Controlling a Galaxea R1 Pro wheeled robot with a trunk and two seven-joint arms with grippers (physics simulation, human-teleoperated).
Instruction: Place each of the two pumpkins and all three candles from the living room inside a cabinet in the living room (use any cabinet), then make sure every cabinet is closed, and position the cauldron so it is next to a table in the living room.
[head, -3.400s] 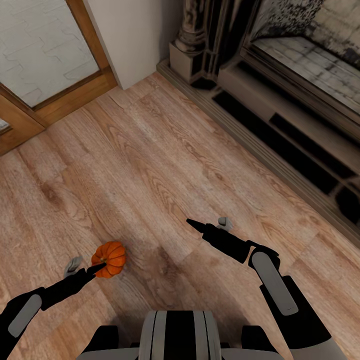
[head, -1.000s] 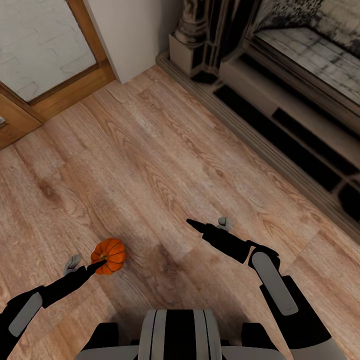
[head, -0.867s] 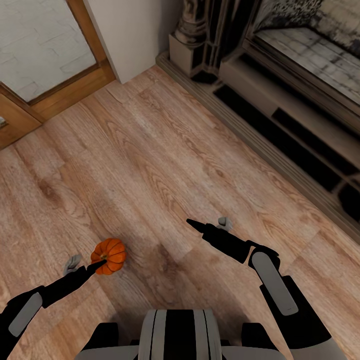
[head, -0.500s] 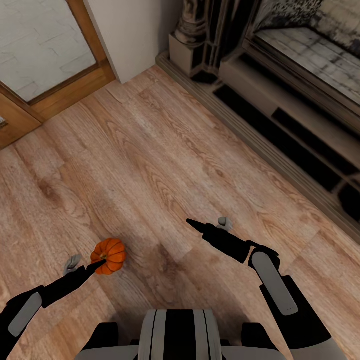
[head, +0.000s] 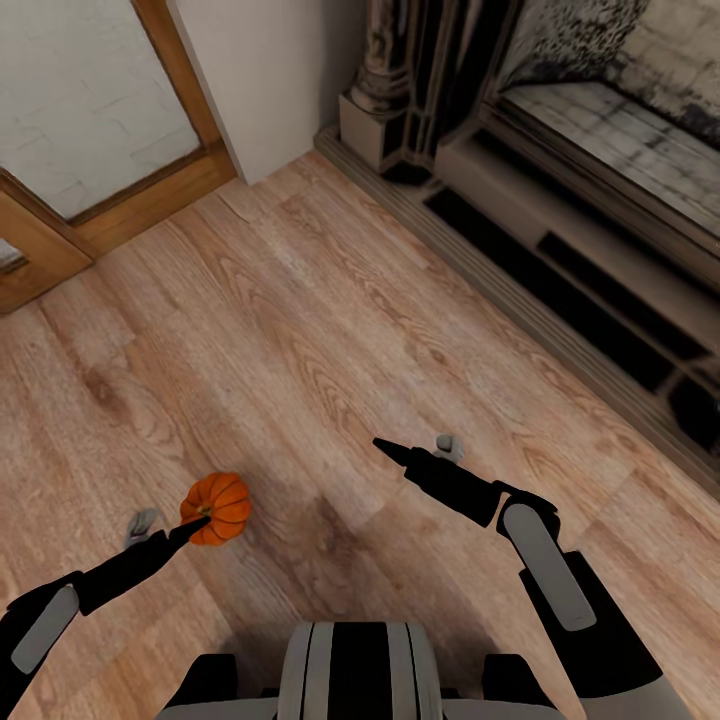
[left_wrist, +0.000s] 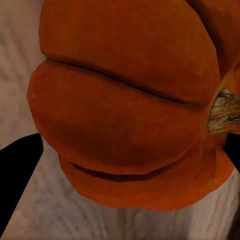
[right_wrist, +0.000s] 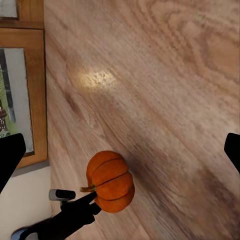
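Observation:
A small bright-orange ribbed pumpkin (head: 218, 506) hangs a little above the wooden floor, and my left gripper (head: 172, 522) is shut on it. In the left wrist view the pumpkin (left_wrist: 130, 105) sits close between the black fingers (left_wrist: 17, 175), its short stem turned to one side. The right wrist view looks across at the same pumpkin (right_wrist: 111, 181) and the left gripper (right_wrist: 77, 197) holding it. My right gripper (head: 413, 443) is held out over bare floor, open, with nothing between its fingers.
A dark stone fireplace with a raised hearth (head: 560, 250) runs along the right side. At the upper left are a wood-framed glass door (head: 170, 190) and a white wall corner (head: 280, 80). Light wood floor (head: 330, 330) spreads ahead of my base (head: 350, 670).
The whole view has shifted slightly, so the camera moved. The pumpkin has stayed in my left gripper, and both arms keep the same pose.

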